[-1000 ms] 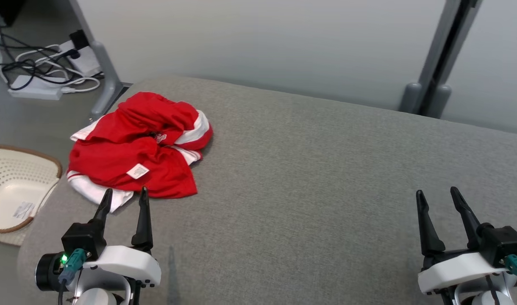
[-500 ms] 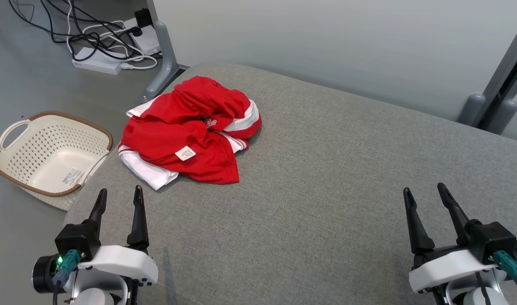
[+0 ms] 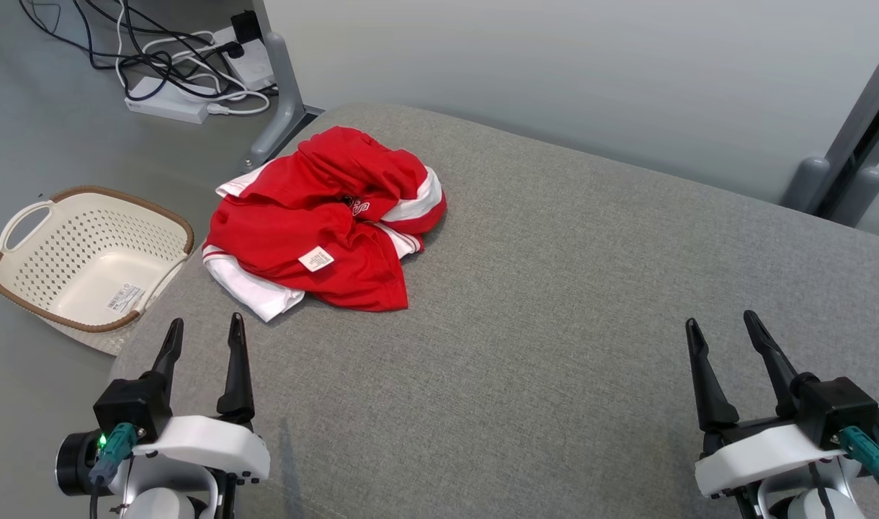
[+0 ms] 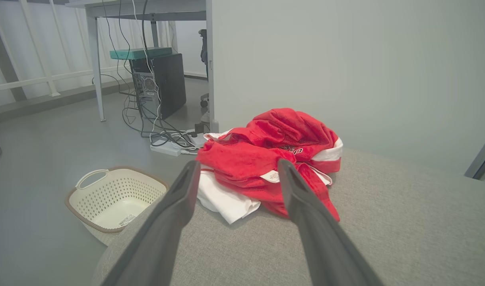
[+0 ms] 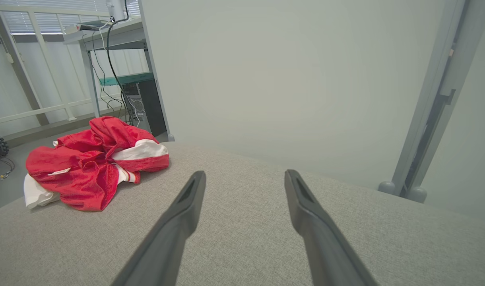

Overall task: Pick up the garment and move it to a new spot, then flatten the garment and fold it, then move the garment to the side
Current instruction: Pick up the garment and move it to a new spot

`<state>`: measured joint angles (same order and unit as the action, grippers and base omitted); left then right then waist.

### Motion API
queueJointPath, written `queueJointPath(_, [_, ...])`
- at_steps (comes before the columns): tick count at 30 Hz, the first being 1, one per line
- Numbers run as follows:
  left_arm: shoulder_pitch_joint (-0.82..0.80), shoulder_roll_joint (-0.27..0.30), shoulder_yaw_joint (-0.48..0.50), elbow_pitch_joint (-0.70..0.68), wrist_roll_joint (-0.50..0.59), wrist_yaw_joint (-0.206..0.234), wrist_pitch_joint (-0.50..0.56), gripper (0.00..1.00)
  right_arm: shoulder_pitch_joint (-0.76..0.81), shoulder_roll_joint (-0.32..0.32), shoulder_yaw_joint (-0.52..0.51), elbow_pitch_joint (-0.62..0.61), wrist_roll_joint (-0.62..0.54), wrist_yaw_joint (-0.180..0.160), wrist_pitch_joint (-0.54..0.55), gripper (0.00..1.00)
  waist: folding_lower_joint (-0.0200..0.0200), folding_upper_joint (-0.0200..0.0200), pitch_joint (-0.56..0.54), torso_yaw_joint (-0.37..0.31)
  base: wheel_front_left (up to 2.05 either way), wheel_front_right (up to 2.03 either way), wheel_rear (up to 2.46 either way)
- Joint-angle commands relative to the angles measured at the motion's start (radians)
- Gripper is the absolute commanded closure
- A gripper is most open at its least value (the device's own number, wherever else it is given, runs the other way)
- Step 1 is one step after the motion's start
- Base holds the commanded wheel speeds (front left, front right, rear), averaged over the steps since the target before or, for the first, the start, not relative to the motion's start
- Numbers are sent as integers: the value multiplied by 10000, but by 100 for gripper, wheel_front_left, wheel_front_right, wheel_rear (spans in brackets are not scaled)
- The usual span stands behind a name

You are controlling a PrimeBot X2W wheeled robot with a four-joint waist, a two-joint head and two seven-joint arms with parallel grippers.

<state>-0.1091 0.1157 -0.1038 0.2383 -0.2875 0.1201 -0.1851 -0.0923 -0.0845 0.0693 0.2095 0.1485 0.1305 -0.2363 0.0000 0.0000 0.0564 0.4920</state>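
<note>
READY AT THE NEAR EDGE: My left claw (image 3: 206,322) and my right claw (image 3: 721,320) hover over the grey padded surface (image 3: 540,324), each with its two dark fingers spread wide and nothing between them. The garment (image 3: 324,223), a red top with white panels, lies crumpled in a heap at the surface's far left corner, its white hem close to the left edge. A small white label (image 3: 315,259) faces up on the near fold. My left claw is near the heap and lined up with it, as the left wrist view shows, but apart from the cloth. My right claw is well apart from it, over the near right corner. On the floor beside the left edge stands a cream perforated basket (image 3: 50,249), and beyond the far left corner lies a tangle of cables (image 3: 167,108).

By my reckoning the pick-up has not begun, and the heap's place is the chief hazard. A push from my left claw, rather than a clean pinch, could nudge the cloth over the left edge, toward the basket or the floor. The folds look loosely stacked, so a shallow grip may catch a single layer and leave the rest trailing as I lift. Reach too deep, and my fingertips may snag the woven cover. With sleeves and collar buried, I cannot tell which part I would seize, and a poor choice could make the flattening harder.
</note>
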Motion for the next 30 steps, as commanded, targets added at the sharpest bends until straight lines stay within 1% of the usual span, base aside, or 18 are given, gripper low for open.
queueJointPath(1, [-215,90,4,-44,-27,28,8,0,-43,-20,-39,-25,-25,4,11,0,0,0,16,-7,0,0,0])
queueJointPath(5, [-601,146,86,-256,-78,58,-37,0,-132,-12,-63,-115,-77,4,57,0,0,0,145,-66,0,0,0])
queueJointPath(9, [-1468,310,196,-458,-106,30,116,0,-248,-89,51,-270,-103,4,154,0,0,0,400,-298,0,0,0])
queueJointPath(12, [-2319,472,171,-360,-214,-125,605,0,-334,-185,136,-437,-220,3,275,0,0,0,667,-581,0,0,0])
queueJointPath(14, [-2931,517,198,-118,-498,-319,1086,0,-482,-217,222,-597,-239,3,345,0,0,0,901,-826,0,0,0])
queueJointPath(17, [-3872,609,187,571,-798,-602,1772,0,-625,-296,277,-764,-279,3,421,0,0,0,1276,-1214,0,0,0])
queueJointPath(22, [-5351,738,246,2245,-1148,-944,2292,0,-931,-433,404,-982,-260,3,510,0,0,0,1884,-1801,0,0,0])
queueJointPath(26, [-6310,823,316,3638,-1262,-1090,2201,0,-1166,-548,492,-1114,-233,3,566,0,0,0,2360,-2215,0,0,0])
queueJointPath(30, [-7121,921,448,4982,-1356,-1105,1951,0,-1401,-607,548,-1173,-233,3,568,0,0,0,2825,-2566,0,0,0])
